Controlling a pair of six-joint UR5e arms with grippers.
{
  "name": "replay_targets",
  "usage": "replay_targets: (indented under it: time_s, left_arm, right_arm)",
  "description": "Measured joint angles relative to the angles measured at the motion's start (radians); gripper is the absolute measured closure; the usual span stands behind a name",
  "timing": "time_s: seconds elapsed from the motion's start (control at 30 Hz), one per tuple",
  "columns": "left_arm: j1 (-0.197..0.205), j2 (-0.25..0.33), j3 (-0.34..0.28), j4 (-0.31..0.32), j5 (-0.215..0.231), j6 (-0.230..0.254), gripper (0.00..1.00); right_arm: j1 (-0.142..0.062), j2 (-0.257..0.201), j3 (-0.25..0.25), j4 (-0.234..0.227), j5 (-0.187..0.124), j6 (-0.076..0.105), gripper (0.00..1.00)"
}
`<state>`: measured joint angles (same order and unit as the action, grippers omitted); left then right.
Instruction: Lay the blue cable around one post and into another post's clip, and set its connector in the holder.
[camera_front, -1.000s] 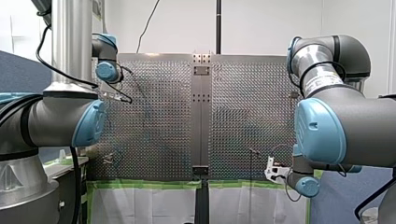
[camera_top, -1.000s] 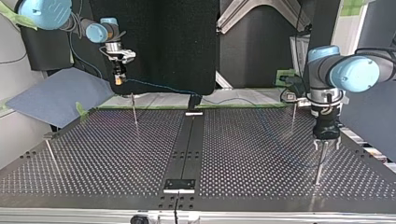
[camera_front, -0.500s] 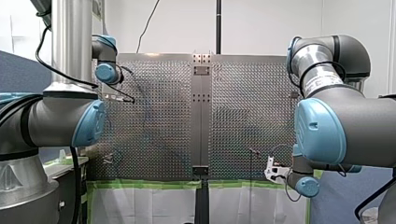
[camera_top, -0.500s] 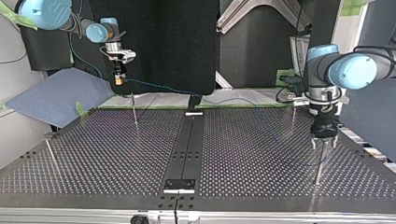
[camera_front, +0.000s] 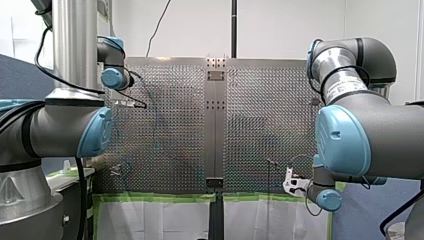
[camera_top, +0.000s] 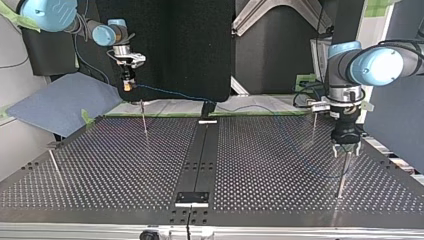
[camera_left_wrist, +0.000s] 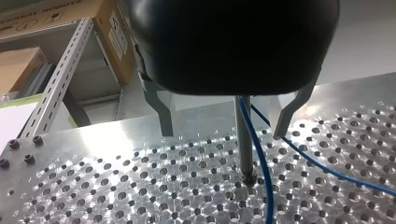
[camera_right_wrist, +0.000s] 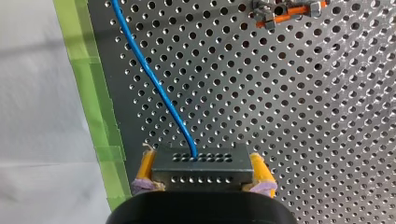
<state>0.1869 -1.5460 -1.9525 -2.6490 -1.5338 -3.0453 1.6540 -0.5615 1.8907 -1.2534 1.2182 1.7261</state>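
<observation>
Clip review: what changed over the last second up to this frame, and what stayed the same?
My left gripper drifted a little toward the top view's left, open astride the post; it grasped and released nothing. My right gripper stayed shut on the connector, and the blue cable looks unchanged.

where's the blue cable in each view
front view: too faint to place.
top view: blue cable hangs from my right gripper at the view's left to the table's middle, then faintly toward the post under my left gripper.
left wrist view: beside that post, between the open fingers.
right wrist view: rising from the connector in the yellow pads.
shared landmark: green tape on the table's edge (front, top, right wrist).
</observation>
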Motion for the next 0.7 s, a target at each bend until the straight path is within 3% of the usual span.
replay_targets:
  time_s: [0.43, 0.7]
  left_arm:
    - [-0.005, 0.044, -0.008, -0.065, -0.025, 0.086, 0.00]
    - [-0.021, 0.109, -0.039, -0.073, -0.026, 0.101, 0.00]
  right_arm:
    - [0.000, 0.001, 0.000, 0.000, 0.000, 0.000, 1.00]
    - [0.000, 0.000, 0.000, 0.000, 0.000, 0.000, 1.00]
